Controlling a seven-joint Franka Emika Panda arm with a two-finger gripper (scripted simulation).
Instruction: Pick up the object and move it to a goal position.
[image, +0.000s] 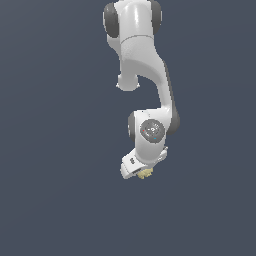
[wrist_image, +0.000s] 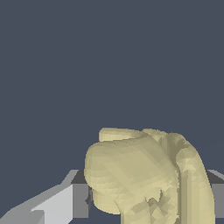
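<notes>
The object (wrist_image: 144, 175) is a pale yellow, lumpy thing with finger-like lobes, and it fills the space between my two fingers in the wrist view. One grey finger (wrist_image: 72, 199) touches one side of it and the other finger (wrist_image: 217, 192) touches the opposite side. My gripper (wrist_image: 148, 194) is shut on it. From the exterior view, only a small yellow bit of the object (image: 146, 173) peeks out under the white gripper (image: 141, 171), which hangs tilted at the end of the arm.
A uniform dark grey-blue surface lies all around. The white arm (image: 142, 60) reaches down from the top of the exterior view. No other objects or marked spots show.
</notes>
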